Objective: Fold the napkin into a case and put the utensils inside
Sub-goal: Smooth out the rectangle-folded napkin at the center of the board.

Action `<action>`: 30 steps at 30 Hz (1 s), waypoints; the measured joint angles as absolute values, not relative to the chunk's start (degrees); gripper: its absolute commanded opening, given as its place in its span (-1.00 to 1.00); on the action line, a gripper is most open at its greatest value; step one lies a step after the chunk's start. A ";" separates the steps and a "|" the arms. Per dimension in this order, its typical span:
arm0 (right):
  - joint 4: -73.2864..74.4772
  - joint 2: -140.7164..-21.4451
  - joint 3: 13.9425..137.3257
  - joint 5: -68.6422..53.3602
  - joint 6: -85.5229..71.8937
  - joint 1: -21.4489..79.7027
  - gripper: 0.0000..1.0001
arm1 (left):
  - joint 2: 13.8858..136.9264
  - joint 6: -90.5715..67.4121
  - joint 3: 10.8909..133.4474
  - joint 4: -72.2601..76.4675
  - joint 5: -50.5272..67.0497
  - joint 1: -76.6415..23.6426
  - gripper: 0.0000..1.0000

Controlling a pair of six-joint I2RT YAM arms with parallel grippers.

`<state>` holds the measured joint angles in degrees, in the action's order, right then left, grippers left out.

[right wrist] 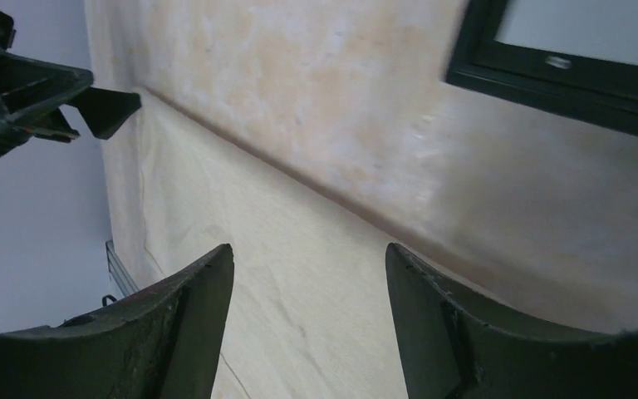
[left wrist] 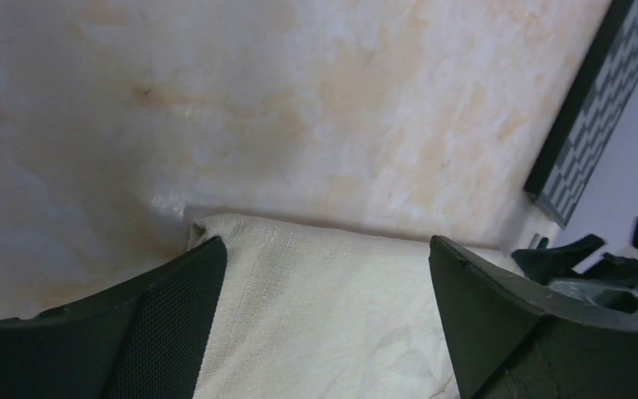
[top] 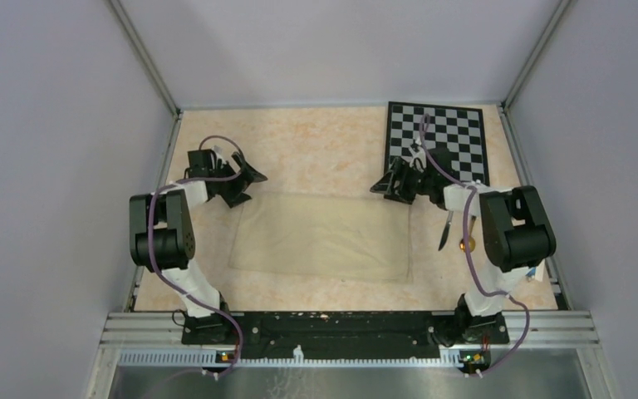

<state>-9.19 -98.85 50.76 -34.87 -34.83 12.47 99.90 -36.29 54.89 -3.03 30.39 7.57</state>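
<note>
The beige napkin (top: pixel 324 237) lies flat as a wide rectangle in the middle of the table. My left gripper (top: pixel 249 184) is open over its far left corner; the left wrist view shows the cloth corner (left wrist: pixel 299 283) between the spread jaws. My right gripper (top: pixel 392 188) is open over the far right corner, with cloth (right wrist: pixel 299 283) between its jaws. The silver knife (top: pixel 445 232) and the spoon with a gold bowl (top: pixel 465 244) lie right of the napkin, partly hidden by the right arm.
A black-and-white checkered board (top: pixel 438 141) lies at the back right, just behind the right gripper; its edge shows in the right wrist view (right wrist: pixel 565 75). Grey walls enclose the table on three sides. The arm bases' rail (top: pixel 332 328) runs along the near edge.
</note>
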 measured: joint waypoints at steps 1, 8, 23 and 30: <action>-10.52 -99.59 49.52 -35.51 -35.27 11.00 0.33 | 101.23 -36.73 54.89 -2.92 30.37 7.62 0.97; -11.22 -100.42 45.41 -37.04 -34.30 5.39 0.33 | 101.12 -37.32 55.79 -3.33 26.92 7.42 0.97; -8.71 -94.02 47.79 -35.22 -35.81 20.25 0.36 | 88.27 -36.49 55.79 -2.20 27.44 -2.85 0.98; -26.13 -109.62 50.83 -40.45 -49.15 23.38 0.30 | 101.49 -44.73 54.02 12.05 33.54 -11.31 0.97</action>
